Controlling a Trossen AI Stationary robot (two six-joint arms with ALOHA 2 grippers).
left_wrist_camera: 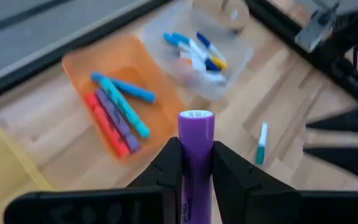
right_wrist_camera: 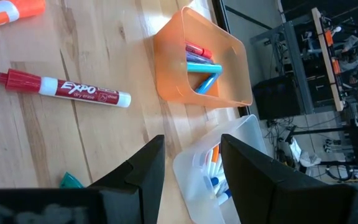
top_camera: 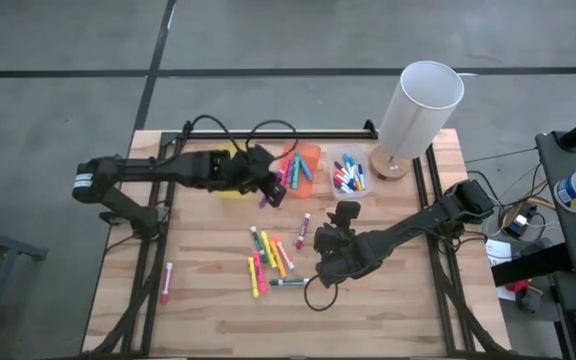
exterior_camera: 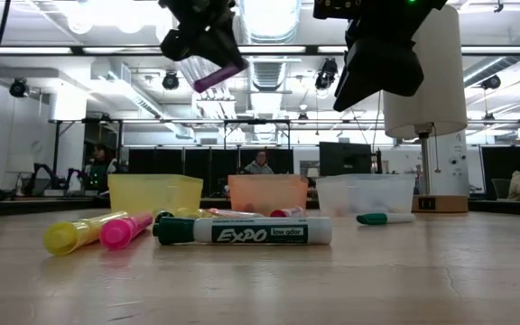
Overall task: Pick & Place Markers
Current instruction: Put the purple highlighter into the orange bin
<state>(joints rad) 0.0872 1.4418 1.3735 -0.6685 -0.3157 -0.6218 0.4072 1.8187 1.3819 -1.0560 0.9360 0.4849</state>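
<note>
With the purple marker (left_wrist_camera: 196, 155) pinched in the left tool (left_wrist_camera: 196, 163), it should be carried fully over the orange bin (left_wrist_camera: 124, 74) before release, while the right tool (right_wrist_camera: 190, 163) waits spread and empty above the table (top_camera: 388, 300).

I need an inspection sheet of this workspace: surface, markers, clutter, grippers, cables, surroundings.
Surface: wooden table.
Job's things: loose markers mid-table; one pink marker apart; more in orange bin and clear bin.
Clutter: yellow bin, white cylinder.
Grippers: left gripper shut on purple marker above the bins; right gripper open, empty.
Cables: black cable at far edge.
Surroundings: people at desks behind.
</note>
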